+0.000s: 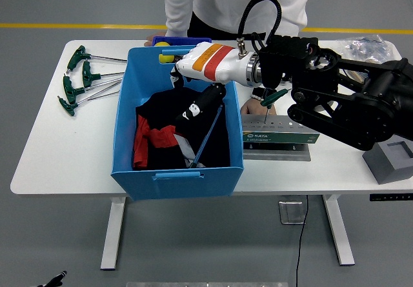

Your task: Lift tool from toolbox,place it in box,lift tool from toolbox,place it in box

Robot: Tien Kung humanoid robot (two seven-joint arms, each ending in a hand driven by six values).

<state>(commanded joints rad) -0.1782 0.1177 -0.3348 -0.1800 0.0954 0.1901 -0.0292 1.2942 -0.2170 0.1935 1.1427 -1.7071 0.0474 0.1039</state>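
Head view: the robot's right hand (pixel 199 103) reaches from the right over the blue box (pixel 122 116) on the white worktop (pixel 45 145). Its dark fingers are open and hold no tool; a thin blue stick in the box slants down and leftwards to the box's near wall. Right of the box, a tool stands in the grey toolbox (pixel 276 138). The left hand is unseen.

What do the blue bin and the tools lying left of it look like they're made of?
Blue bin: likely molded plastic, with a uniform matte color, thin walls and a handle slot. T-handle tools: shiny thin shafts suggest metal; the green grips look like plastic or rubber.
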